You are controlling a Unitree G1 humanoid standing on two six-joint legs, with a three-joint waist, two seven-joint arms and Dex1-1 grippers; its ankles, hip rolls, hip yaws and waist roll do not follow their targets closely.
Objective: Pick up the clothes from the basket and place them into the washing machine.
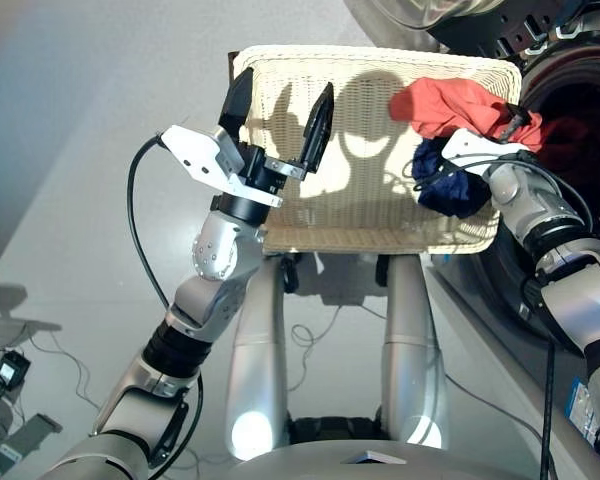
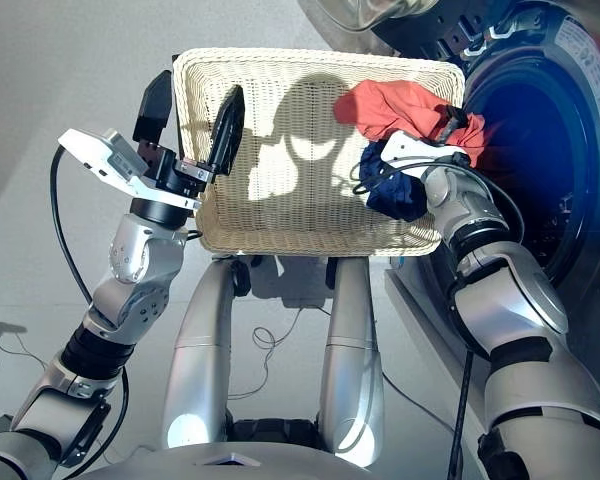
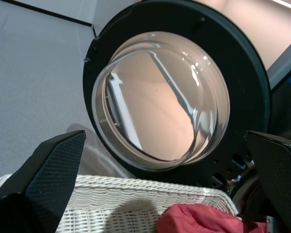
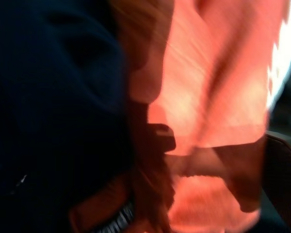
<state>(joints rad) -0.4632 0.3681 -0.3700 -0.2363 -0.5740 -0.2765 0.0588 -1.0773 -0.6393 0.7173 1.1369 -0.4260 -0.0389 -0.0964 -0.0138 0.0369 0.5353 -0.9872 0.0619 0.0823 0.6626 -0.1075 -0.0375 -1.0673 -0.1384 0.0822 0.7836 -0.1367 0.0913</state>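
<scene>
Clothes: orange-red garment (image 2: pixel 400 105) and dark blue garment (image 2: pixel 392 192) sit bunched in the basket (image 2: pixel 280 150) corner nearest the washing machine (image 2: pixel 540 140); blue one lies just on my side of the red one, touching it; the black garment I can't pick out for sure, the dark bit at the red one's edge by the porthole being my right pincer's finger; rest of the basket is bare wicker.

My right pincer (image 2: pixel 450 128) is buried in that pile at the basket rim beside the porthole; right wrist view is filled with red and dark cloth, only one finger showing at its right edge, so I can't tell if they're spread or clamped, or what they hold.

My left pincer (image 1: pixel 280 115) hovers over the basket side far from the washing machine, fingers spread wide, holding nothing; its wrist view looks at the round glass door (image 3: pixel 160 97), swung open beyond the basket.

Step in hand, as I judge it: the pick on the pile, transfer not yet done.

Next move calls for a firm grip on one garment, a lift clear of the rim, then a short swing into the drum; risk is dragging the second garment along or snagging it on the wicker edge.
</scene>
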